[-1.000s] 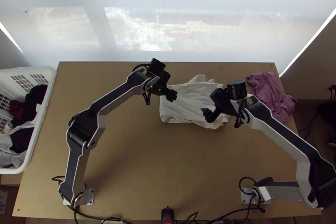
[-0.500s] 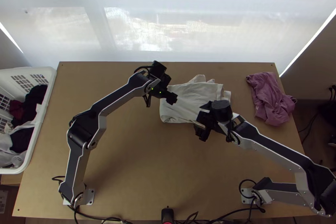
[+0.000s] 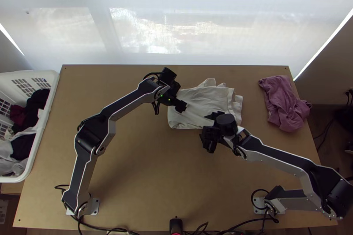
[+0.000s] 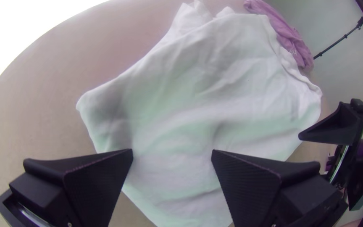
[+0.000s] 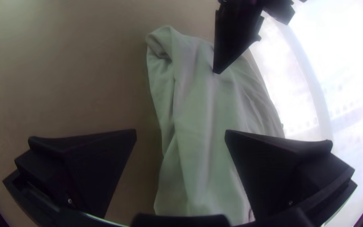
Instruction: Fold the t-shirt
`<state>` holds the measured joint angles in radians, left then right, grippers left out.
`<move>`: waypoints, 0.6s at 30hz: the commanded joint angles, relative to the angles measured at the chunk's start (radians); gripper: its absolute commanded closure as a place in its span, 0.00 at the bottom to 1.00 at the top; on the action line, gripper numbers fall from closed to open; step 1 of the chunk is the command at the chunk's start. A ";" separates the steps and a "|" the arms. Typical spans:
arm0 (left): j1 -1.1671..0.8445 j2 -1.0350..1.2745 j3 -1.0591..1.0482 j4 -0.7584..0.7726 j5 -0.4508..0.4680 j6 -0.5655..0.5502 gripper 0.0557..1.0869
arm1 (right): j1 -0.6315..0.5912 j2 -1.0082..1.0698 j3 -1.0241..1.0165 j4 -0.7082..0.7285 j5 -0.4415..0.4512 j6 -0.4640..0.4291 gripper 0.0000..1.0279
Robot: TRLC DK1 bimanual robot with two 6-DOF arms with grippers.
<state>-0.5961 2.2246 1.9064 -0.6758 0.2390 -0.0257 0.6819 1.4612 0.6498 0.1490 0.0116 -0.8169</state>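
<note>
A white t-shirt [image 3: 194, 119] lies folded into a rough, slightly wrinkled bundle near the table's far side. Over its left part is my left gripper [image 3: 181, 106]; my right gripper [image 3: 210, 140] is at its near edge, toward the right. In the left wrist view the left gripper [image 4: 172, 153] is open above the white cloth [image 4: 198, 96], nothing between its fingers. The right wrist view has the right gripper [image 5: 180, 132] open too, its fingers on either side of the cloth's long edge [image 5: 202, 126], which appears below them. Whether they touch the cloth I cannot tell.
A bunched mauve cloth [image 3: 286, 105] lies at the table's right edge. At the left stands a white basket [image 3: 42, 133] with dark and light clothes. Bare tabletop [image 3: 154, 169] spreads between the arms in front of the shirt.
My right gripper has moved left and toward the near edge, from above the shirt's right part. My left gripper has shifted slightly toward the near side. The shirt looks the same.
</note>
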 commanded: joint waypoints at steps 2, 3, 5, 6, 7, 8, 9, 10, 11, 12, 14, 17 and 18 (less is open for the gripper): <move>0.001 0.007 0.003 0.001 0.000 0.001 0.10 | 0.011 0.083 -0.015 0.126 0.033 -0.077 0.05; 0.002 0.007 0.003 0.001 0.000 0.003 0.10 | 0.007 0.097 -0.010 0.138 0.034 -0.082 0.05; 0.002 0.007 0.003 0.001 0.000 0.003 0.10 | -0.002 0.126 -0.001 0.156 0.037 -0.100 0.05; 0.002 0.007 0.003 0.001 0.000 0.003 0.10 | -0.007 0.137 0.002 0.162 0.037 -0.107 0.05; 0.004 0.007 0.003 0.001 0.000 0.003 0.10 | -0.013 0.148 0.004 0.170 0.037 -0.113 0.05; 0.004 0.007 0.005 0.001 0.000 0.003 0.10 | -0.019 0.159 0.008 0.173 0.037 -0.122 0.05; 0.005 0.007 0.005 0.001 0.000 0.003 0.10 | -0.025 0.169 0.013 0.176 0.037 -0.125 0.05; 0.005 0.007 0.005 0.001 0.000 0.003 0.10 | -0.033 0.180 0.019 0.179 0.037 -0.128 0.05; 0.005 0.006 0.005 0.001 0.000 0.004 0.10 | -0.039 0.189 0.025 0.182 0.037 -0.131 0.05; 0.005 0.006 0.006 0.001 0.000 0.004 0.10 | -0.047 0.200 0.033 0.189 0.037 -0.136 0.05; 0.007 0.006 0.006 0.001 0.000 0.004 0.10 | -0.064 0.220 0.050 0.199 0.039 -0.139 0.05; 0.009 0.006 0.006 -0.001 0.002 0.004 0.10 | -0.085 0.255 0.090 0.210 0.042 -0.142 0.05; 0.009 0.006 0.006 -0.001 0.002 0.004 0.10 | -0.094 0.271 0.105 0.212 0.044 -0.143 0.05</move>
<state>-0.5903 2.2307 1.9118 -0.6754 0.2394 -0.0219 0.6327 1.6547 0.6933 0.3412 0.0448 -0.9440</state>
